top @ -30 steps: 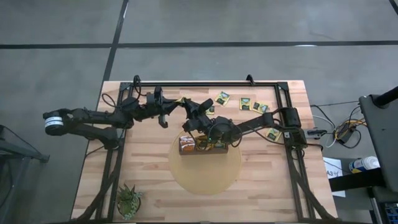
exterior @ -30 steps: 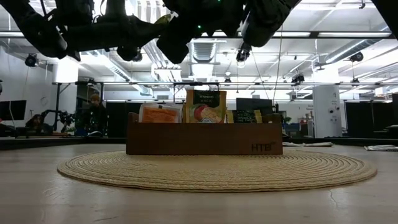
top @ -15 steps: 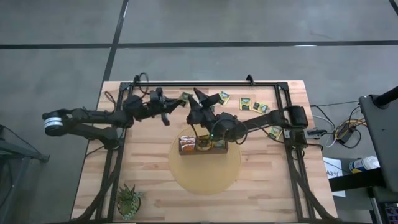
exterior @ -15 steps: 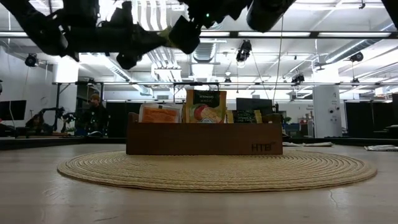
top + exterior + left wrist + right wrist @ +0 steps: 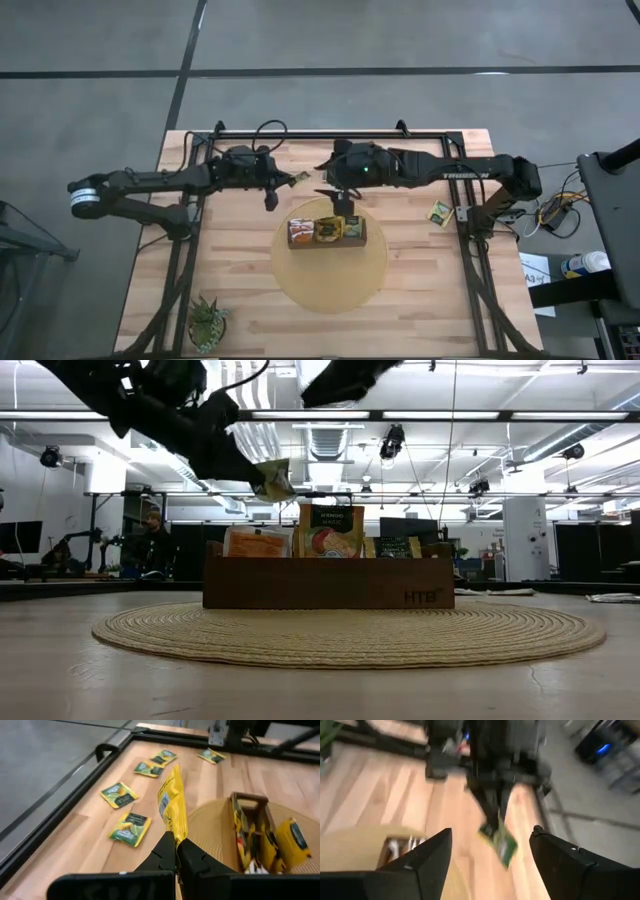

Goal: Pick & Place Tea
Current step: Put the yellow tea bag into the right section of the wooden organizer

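Floor (image 5: 420, 35): grey concrete slabs, crossed by dark joint lines, seen from above around the bench.
Bench (image 5: 420, 300): pale wooden planks, bordered by a black metal frame (image 5: 330, 133).
Ceiling (image 5: 520, 390): open industrial type with exposed ducts, rails and long strip lights (image 5: 500, 416).
Hanging lamp (image 5: 390, 445): dark, suspended mid-room.
Pillar (image 5: 520, 540): white, on the right side of the room.
Far room: dark desks and screens along the back; a person (image 5: 150, 545) stands at left, in dark clothing.
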